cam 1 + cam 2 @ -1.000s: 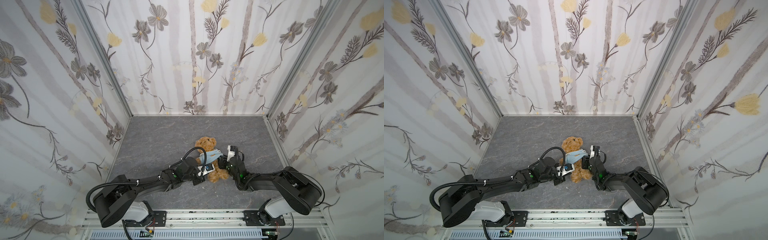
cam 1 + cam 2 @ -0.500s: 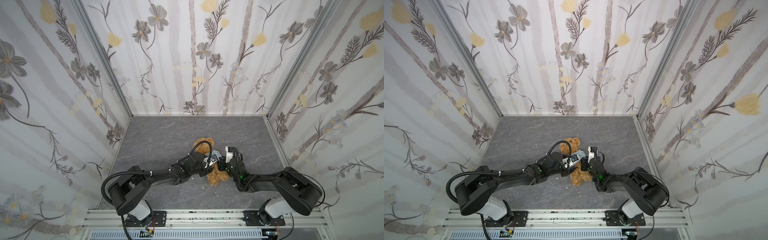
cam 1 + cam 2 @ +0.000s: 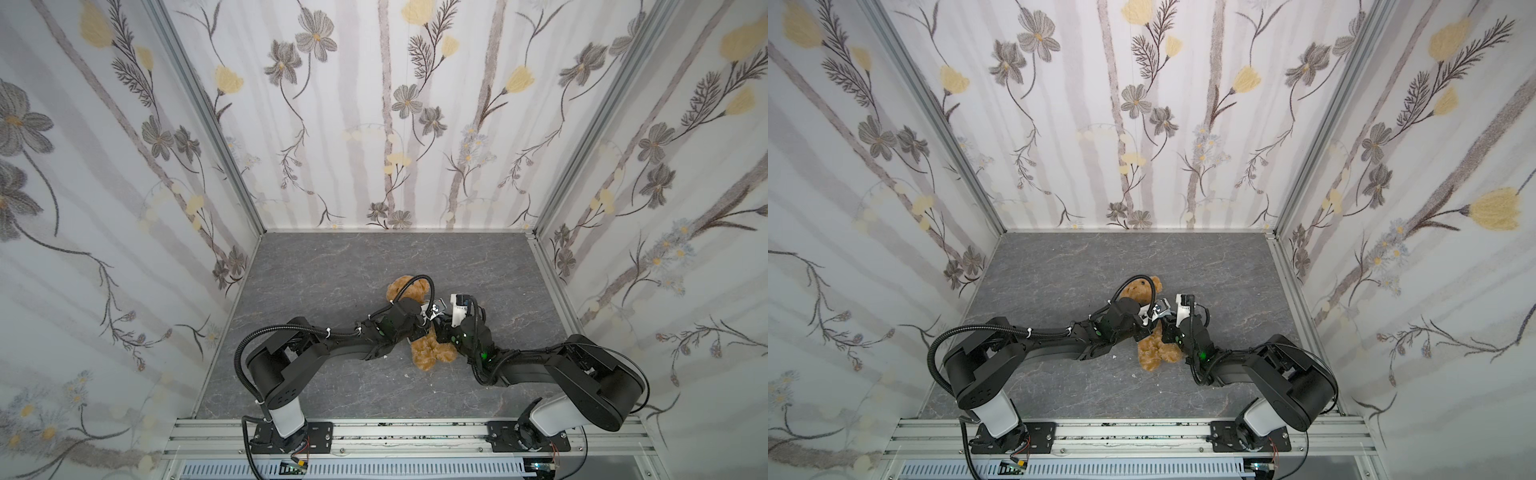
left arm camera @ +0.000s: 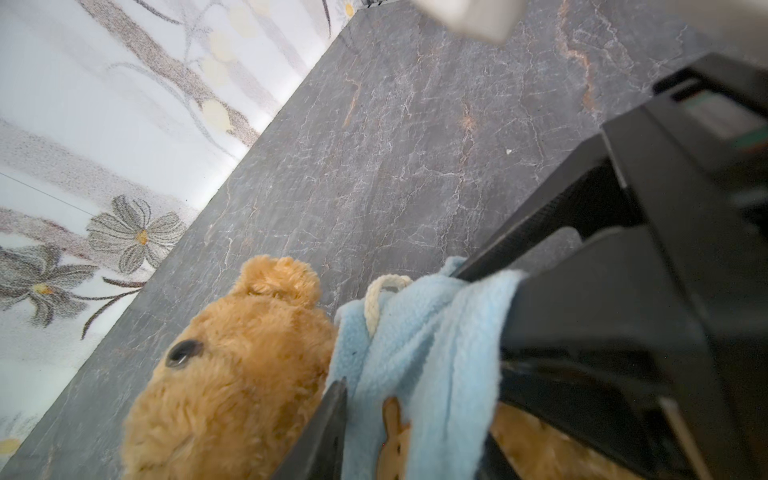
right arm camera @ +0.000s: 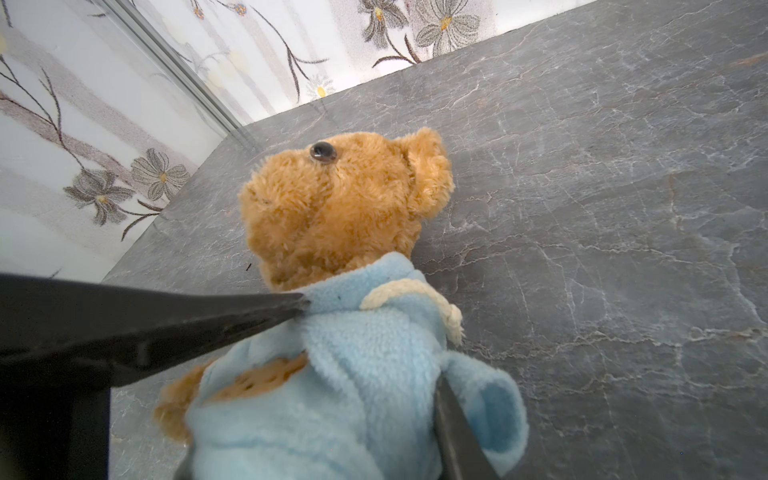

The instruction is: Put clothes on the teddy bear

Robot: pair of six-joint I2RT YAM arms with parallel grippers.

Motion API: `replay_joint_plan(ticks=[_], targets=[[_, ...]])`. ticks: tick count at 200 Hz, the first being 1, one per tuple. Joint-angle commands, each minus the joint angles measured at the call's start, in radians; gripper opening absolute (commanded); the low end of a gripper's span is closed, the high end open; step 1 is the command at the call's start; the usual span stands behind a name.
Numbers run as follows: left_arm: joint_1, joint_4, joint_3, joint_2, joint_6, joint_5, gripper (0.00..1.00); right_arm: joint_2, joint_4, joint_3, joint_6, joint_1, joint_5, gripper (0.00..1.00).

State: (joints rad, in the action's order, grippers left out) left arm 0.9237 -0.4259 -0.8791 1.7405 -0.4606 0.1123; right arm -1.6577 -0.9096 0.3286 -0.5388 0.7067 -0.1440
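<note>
The teddy bear [image 3: 424,353] lay mid-desk [image 3: 332,270], between both hands. The left hand [image 4: 415,415] was part open at the blue top [image 5: 353,415]. Whether the right hand [image 5: 374,345] gripped could not be determined. Bear and top were judged soft and light: grasp the fabric hems, not the fur.

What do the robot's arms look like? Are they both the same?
The left arm and right arm match: chunky glossy black links on a white post, bolted to a silver rail. A ribbed black cable loops off the left one, and a small green light glows near each wrist. The fingers are flat, black and taper to points.
</note>
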Motion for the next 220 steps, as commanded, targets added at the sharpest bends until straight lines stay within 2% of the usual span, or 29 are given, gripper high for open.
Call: replay_joint_plan(ticks=[1, 5, 36, 57, 81, 101, 119, 141, 160, 220], targets=[[-0.004, -0.042, -0.002, 0.007, 0.008, -0.001, 0.07, -0.003, -0.039, 0.006, 0.033, 0.003, -0.037, 0.29], [-0.005, -0.042, 0.0, 0.007, 0.009, -0.016, 0.0, -0.005, -0.033, 0.008, 0.034, 0.003, -0.049, 0.31], [-0.024, -0.045, 0.042, -0.034, 0.015, -0.208, 0.0, 0.002, 0.001, 0.03, 0.062, 0.004, -0.136, 0.43], [-0.037, -0.045, 0.063, -0.064, 0.006, -0.284, 0.0, 0.01, 0.01, 0.037, 0.078, 0.004, -0.144, 0.49], [-0.05, -0.047, 0.081, -0.091, 0.007, -0.381, 0.0, -0.009, 0.045, 0.045, 0.059, 0.004, -0.192, 0.46], [-0.049, -0.049, 0.107, -0.103, 0.004, -0.418, 0.0, -0.034, 0.08, 0.048, 0.001, -0.007, -0.231, 0.41], [-0.046, -0.051, 0.141, -0.115, -0.003, -0.405, 0.0, -0.041, 0.101, 0.052, -0.045, -0.015, -0.233, 0.43], [-0.043, -0.051, 0.174, -0.112, -0.018, -0.289, 0.0, -0.038, 0.107, 0.061, -0.077, -0.021, -0.207, 0.5], [-0.044, -0.056, 0.197, -0.122, -0.024, -0.208, 0.0, -0.037, 0.158, 0.078, -0.114, -0.039, -0.189, 0.51], [-0.044, -0.101, 0.267, -0.145, 0.022, -0.211, 0.0, -0.067, 0.261, 0.109, -0.161, -0.069, -0.2, 0.53]])
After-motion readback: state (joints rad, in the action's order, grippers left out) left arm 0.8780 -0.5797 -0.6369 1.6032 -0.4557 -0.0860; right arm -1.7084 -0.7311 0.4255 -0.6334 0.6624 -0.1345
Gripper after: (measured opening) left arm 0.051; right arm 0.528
